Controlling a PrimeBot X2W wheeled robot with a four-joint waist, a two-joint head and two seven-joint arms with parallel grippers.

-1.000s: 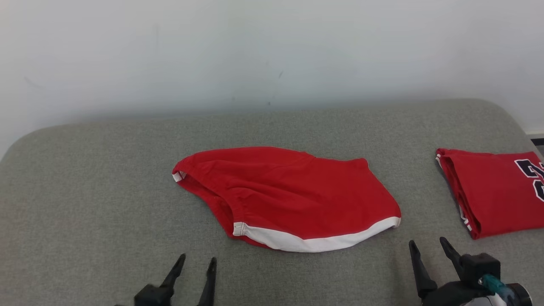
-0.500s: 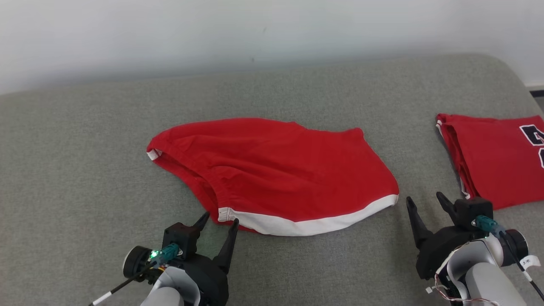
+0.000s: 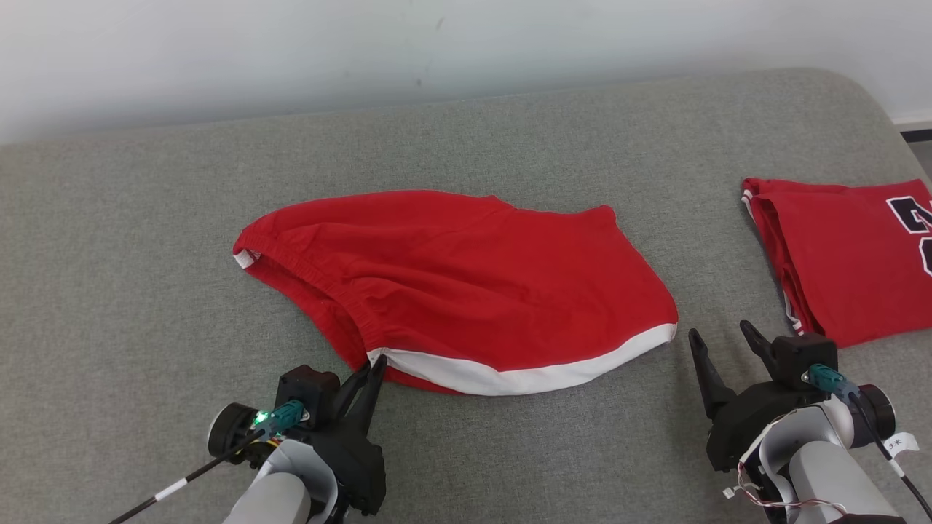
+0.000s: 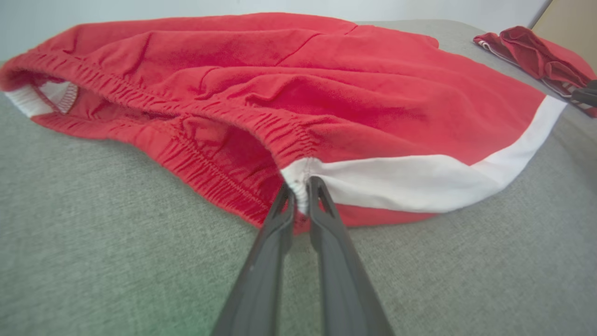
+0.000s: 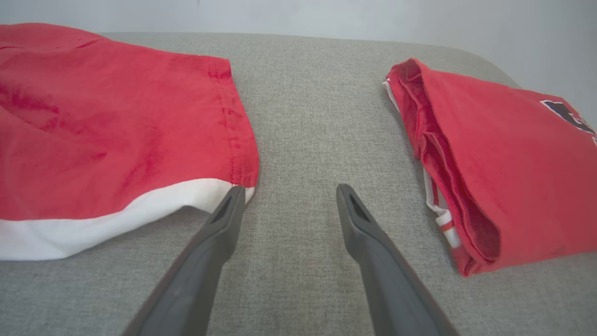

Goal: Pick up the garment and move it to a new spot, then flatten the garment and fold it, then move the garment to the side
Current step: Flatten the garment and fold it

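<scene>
Over on the left, the left gripper [image 4: 298,186] is down low on the grey padded surface [image 3: 145,255], its two dark fingers pinched nearly together on the near-left corner of the red shorts [image 3: 466,291]. A nip of white cloth sits between the tips, right where the gathered waistband [image 4: 196,112] meets the white band [image 4: 419,177]. That looks like a good spot to hold: the elastic is bunched and thick there, so it should slip less than a single layer would.

In the middle, the shorts lie flat-ish and rumpled, waist opening facing left and the white band along the near edge. This is soft, light cloth. I'd expect it to droop and drag from one held corner, so a second hold at the far end of that band would keep it spread.

And there is the right gripper [image 5: 290,189], jaws wide apart and holding nothing. Its left finger is just at the near-right corner of the band, its other finger over bare surface. I'd say it has yet to close.

Further right, well apart from the shorts, a folded red jersey [image 3: 844,255] with dark lettering lies near the edge.

The surface is a coarse grey weave with rounded corners; it may grip the cloth a little. A plain pale wall [image 3: 437,58] stands behind.
</scene>
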